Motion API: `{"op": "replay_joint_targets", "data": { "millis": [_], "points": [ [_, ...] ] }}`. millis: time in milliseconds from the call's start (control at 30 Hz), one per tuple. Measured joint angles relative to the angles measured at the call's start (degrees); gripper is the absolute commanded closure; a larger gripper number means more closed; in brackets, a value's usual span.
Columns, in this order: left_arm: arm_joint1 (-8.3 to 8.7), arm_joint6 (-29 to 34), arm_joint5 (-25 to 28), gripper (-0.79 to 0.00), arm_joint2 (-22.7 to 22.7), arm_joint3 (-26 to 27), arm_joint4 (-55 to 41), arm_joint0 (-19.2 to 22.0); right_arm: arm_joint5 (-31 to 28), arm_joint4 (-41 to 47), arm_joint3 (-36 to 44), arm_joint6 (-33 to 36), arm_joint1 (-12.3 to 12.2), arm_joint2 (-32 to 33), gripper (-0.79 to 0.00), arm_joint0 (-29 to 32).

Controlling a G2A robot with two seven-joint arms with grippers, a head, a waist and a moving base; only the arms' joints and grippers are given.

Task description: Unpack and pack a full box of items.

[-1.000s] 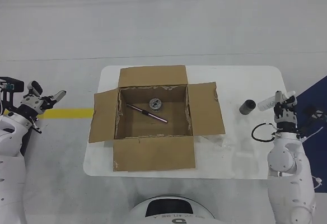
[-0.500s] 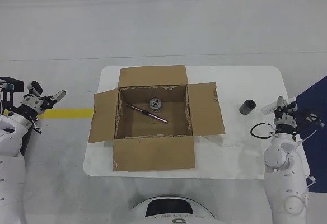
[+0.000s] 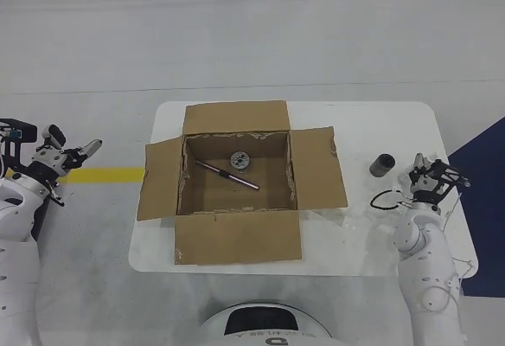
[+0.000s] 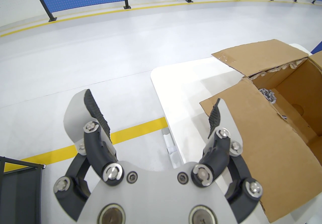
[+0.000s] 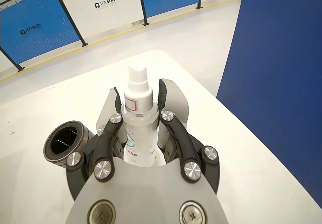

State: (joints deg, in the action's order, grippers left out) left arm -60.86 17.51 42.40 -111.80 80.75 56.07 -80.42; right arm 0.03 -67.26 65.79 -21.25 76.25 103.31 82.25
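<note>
An open cardboard box (image 3: 235, 186) sits mid-table with a thin metal rod (image 3: 226, 175) and a round toothed metal part (image 3: 239, 159) inside. A dark hollow cylinder (image 3: 382, 164) stands on the table to the box's right. Just right of the cylinder, my right gripper (image 3: 427, 169) is shut on a white spray bottle (image 5: 137, 99), pads at its shoulder, the cylinder (image 5: 65, 142) close beside it. My left gripper (image 3: 84, 149) hangs off the table's left side, open and empty (image 4: 153, 106), facing the box (image 4: 276, 119).
All the box flaps are folded outward. The white table (image 3: 373, 233) has bare room right of the box and in front of it. A blue partition (image 5: 276, 59) stands beyond the table's right edge. A yellow floor line (image 3: 114, 175) runs on the left.
The right arm has swung inward over the table's right edge toward the dark cylinder, still gripping the spray bottle. The left arm and the box contents are unchanged.
</note>
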Motion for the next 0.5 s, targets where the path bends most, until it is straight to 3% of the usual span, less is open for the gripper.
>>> {"op": "replay_joint_targets", "data": {
  "millis": [67,167,300,500],
  "points": [
    [0.00,0.0,0.0,-0.785,0.0,0.0,0.0,0.0,0.0,-0.3,-0.6,0.0,-0.1,0.0,-0.015,-0.2],
    [0.00,0.0,0.0,-0.785,0.0,0.0,0.0,0.0,-0.1,-0.4,-1.4,0.4,-0.2,0.2,-0.231,-0.5],
    [0.00,0.0,0.0,-0.785,0.0,0.0,0.0,0.0,-0.2,-0.7,-2.0,0.9,-0.3,0.0,-0.292,-0.8],
    [0.00,0.0,0.0,-0.785,0.0,0.0,0.0,0.0,-0.5,0.4,-0.8,0.6,-0.3,0.2,-0.296,-0.4]
  ]
}}
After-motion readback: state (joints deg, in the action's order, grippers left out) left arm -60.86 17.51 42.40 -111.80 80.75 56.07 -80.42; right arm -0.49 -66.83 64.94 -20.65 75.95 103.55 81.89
